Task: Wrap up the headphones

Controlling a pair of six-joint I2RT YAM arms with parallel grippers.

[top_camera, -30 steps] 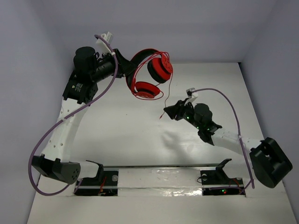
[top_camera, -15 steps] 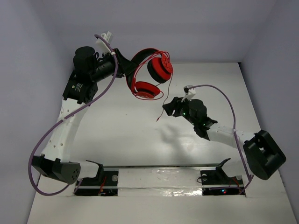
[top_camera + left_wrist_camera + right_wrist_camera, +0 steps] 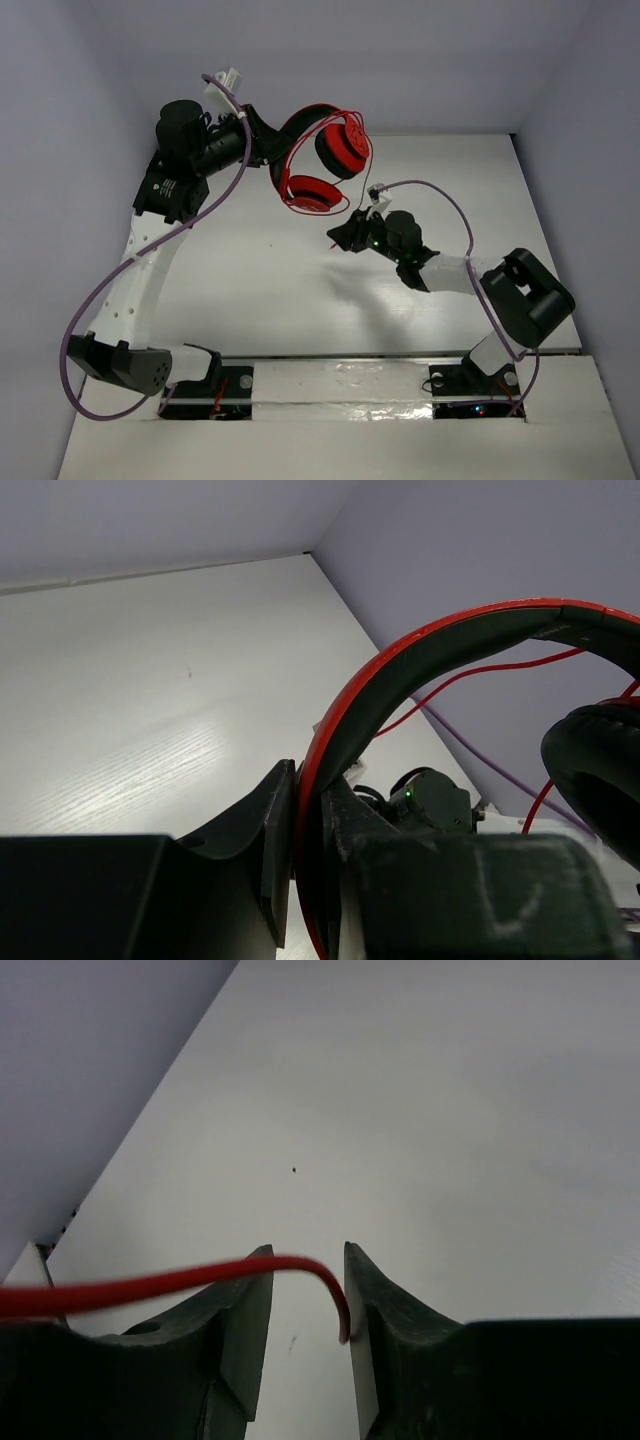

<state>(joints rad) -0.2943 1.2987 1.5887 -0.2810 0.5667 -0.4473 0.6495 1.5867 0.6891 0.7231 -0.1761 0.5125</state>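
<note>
The red headphones [image 3: 322, 150] hang in the air at the back of the table, one earcup [image 3: 310, 190] below the other. My left gripper [image 3: 268, 150] is shut on their headband, which runs between its fingers in the left wrist view [image 3: 400, 665]. The thin red cord [image 3: 358, 185] hangs down from the upper earcup. My right gripper [image 3: 335, 240] is open just below the headphones. In the right wrist view the cord's curled end [image 3: 150, 1285] lies between the open fingers of my right gripper [image 3: 308, 1260] and touches the right finger [image 3: 385, 1310].
The white table [image 3: 250, 280] is walled at the back and both sides. Thick purple cables [image 3: 150, 250] loop along both arms. The right arm's elbow [image 3: 525, 290] stands at the right. A metal rail [image 3: 340, 360] runs by the arm bases at the near edge.
My right arm has swung left and toward the headphones. The cord's hanging end now lies between its open jaws. The left arm and headphones have not moved.
</note>
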